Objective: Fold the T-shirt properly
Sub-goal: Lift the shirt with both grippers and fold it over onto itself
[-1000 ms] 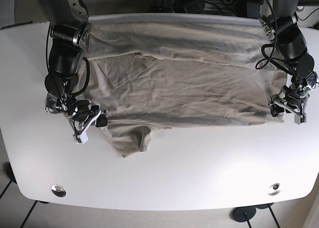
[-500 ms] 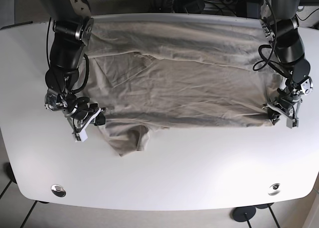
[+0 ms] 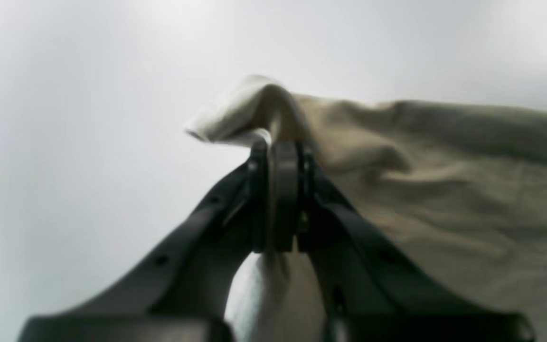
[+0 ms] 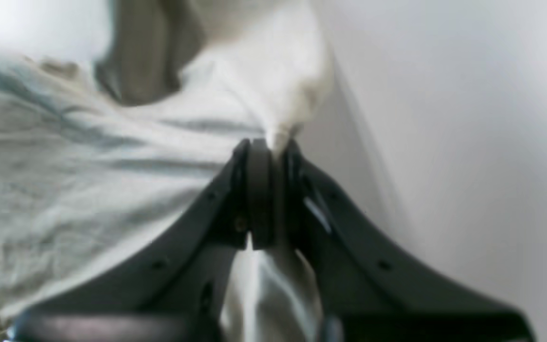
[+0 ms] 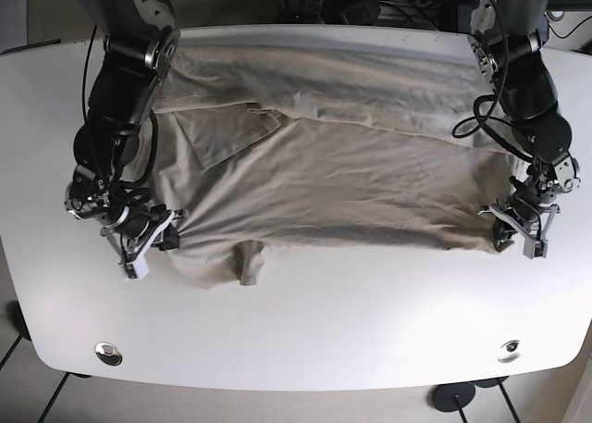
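T-shirt (image 5: 333,164) spread over white table (image 5: 305,330), pinched at both near corners.

Base view L to R: right end effector (image 5: 165,235) closed on shirt's near-left corner, fabric bunched w/ a small fold hanging just beside it; beige cloth lies wrinkled across table centre, far edge folded over; left end effector (image 5: 511,229) closed on near-right corner; wrist cams blurred, but both show jaws together w/ cloth caught between them.

A bunched corner of the beige T-shirt (image 3: 444,190) is pinched between the closed jaws of the left gripper (image 3: 278,156). The remaining cloth is spread rightward from the gripper over the white table (image 3: 64,142).
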Available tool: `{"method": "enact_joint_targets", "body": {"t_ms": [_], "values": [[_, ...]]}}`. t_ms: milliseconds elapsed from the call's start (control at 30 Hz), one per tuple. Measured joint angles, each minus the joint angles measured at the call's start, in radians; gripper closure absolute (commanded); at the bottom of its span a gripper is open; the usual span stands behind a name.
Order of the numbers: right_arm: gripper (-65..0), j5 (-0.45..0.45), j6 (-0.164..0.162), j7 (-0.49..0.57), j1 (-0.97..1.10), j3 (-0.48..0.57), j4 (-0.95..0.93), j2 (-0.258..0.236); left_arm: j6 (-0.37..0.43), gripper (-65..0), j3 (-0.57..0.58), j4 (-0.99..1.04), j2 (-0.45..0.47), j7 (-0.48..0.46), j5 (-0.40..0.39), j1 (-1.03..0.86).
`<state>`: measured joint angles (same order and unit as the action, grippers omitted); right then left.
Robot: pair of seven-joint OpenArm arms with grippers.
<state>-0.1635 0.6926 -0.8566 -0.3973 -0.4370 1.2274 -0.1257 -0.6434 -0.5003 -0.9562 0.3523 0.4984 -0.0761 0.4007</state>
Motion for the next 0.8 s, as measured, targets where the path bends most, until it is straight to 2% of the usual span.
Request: {"method": "enact_joint_targets", "body": {"t_ms": [67, 167, 233, 367, 567, 667, 800], "values": [[-1.9, 0.003, 0.0, -0.056, 0.005, -0.006, 0.064, 0.004, -0.043, 0.0, -0.06, -0.071, -0.025, 0.056, 0.001, -0.009], [-1.9, -0.002, 0.005, -0.106, 0.048, -0.002, 0.183, 0.016, -0.063, 0.0, -0.131, -0.182, -0.071, 0.189, 0.001, -0.016], [-1.9, -0.002, 0.007, -0.145, 0.101, -0.003, 0.279, 0.014, -0.061, 0.0, -0.182, -0.259, -0.076, 0.229, -0.002, -0.031], [-1.9, -0.016, 0.008, -0.177, 0.234, -0.002, 0.465, 0.018, -0.061, 0.0, -0.196, -0.403, -0.109, 0.322, -0.002, -0.108], [-1.9, -0.017, 0.008, -0.187, 0.397, -0.011, 0.592, 0.019, -0.061, 0.0, -0.198, -0.544, -0.139, 0.333, -0.006, -0.23], [-1.9, -0.022, 0.008, -0.187, 0.457, -0.07, 0.627, 0.055, -0.062, 0.0, -0.197, -0.584, -0.139, 0.336, -0.006, -0.292], [-2.1, -0.017, 0.008, -0.187, 0.552, -0.047, 0.697, 0.067, -0.061, 0.0, -0.198, -0.577, -0.134, 0.326, -0.005, -0.358]]}}
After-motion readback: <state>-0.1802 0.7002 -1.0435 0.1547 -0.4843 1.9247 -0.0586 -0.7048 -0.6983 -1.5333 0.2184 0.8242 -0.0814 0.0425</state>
